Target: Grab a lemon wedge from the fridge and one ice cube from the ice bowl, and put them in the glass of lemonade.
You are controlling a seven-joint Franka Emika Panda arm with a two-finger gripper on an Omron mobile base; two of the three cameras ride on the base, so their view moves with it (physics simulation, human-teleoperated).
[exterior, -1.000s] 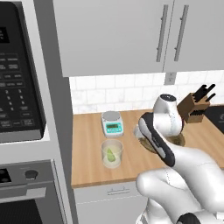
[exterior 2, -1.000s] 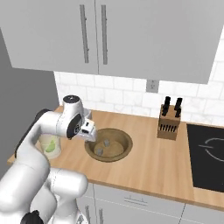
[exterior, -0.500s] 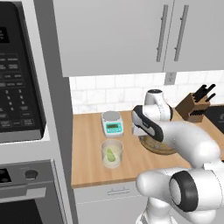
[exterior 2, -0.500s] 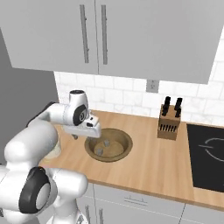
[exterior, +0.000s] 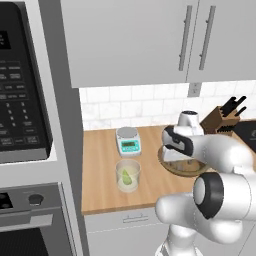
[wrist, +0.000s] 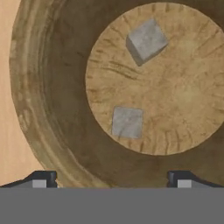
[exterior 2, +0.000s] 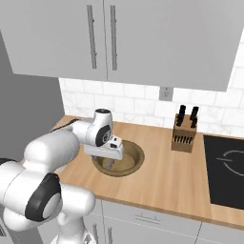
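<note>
Wooden counter [exterior: 100, 170] carries the ice bowl [exterior 2: 136, 153] beside the glass of lemonade [exterior: 128, 175], which apparently already holds the lemon wedge [exterior: 127, 177]. Gripper [wrist: 111, 177] hangs released above the bowl; centre on the nearer ice cube [wrist: 127, 122] before descending.
</note>
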